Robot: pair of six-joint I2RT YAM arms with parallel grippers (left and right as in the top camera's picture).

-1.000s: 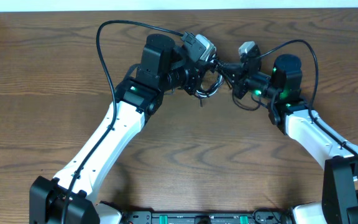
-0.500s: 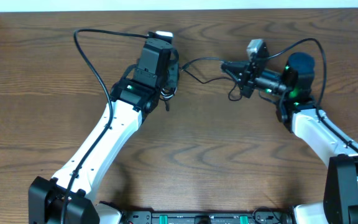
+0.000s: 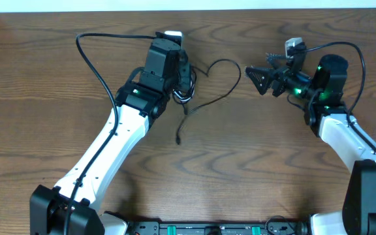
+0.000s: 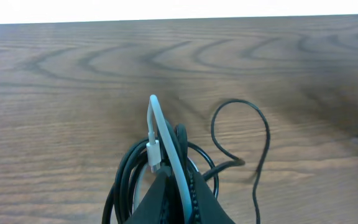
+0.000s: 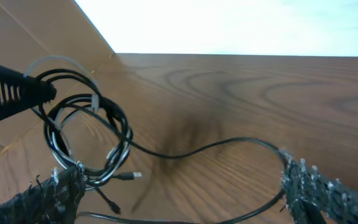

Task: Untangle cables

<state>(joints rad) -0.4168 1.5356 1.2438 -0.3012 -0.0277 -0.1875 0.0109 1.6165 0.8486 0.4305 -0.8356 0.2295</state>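
Observation:
My left gripper (image 3: 180,73) is shut on a coiled bundle of cables (image 3: 187,91). In the left wrist view the white cable (image 4: 161,134) and black loops (image 4: 124,180) are pinched between the fingertips of that gripper (image 4: 176,186). One black cable (image 3: 239,77) leaves the bundle, curves right in a wide loop and runs back down to a plug end (image 3: 177,140) in the air. My right gripper (image 3: 256,79) stands open to the right of that loop. In the right wrist view the right gripper (image 5: 185,193) is spread wide, the black cable (image 5: 197,149) crosses between its fingers, and the bundle (image 5: 86,137) hangs at left.
The wooden table (image 3: 240,170) ends at a pale strip along its far edge (image 3: 188,8). Thick black arm wires (image 3: 344,47) arch over the left arm (image 3: 93,59) and the right arm. Both arm bases stand at the near edge.
The right gripper has opened, let go of the black cable and drawn back to the right. The freed cable now hangs in a loose loop above the table. The left arm keeps the bundle.

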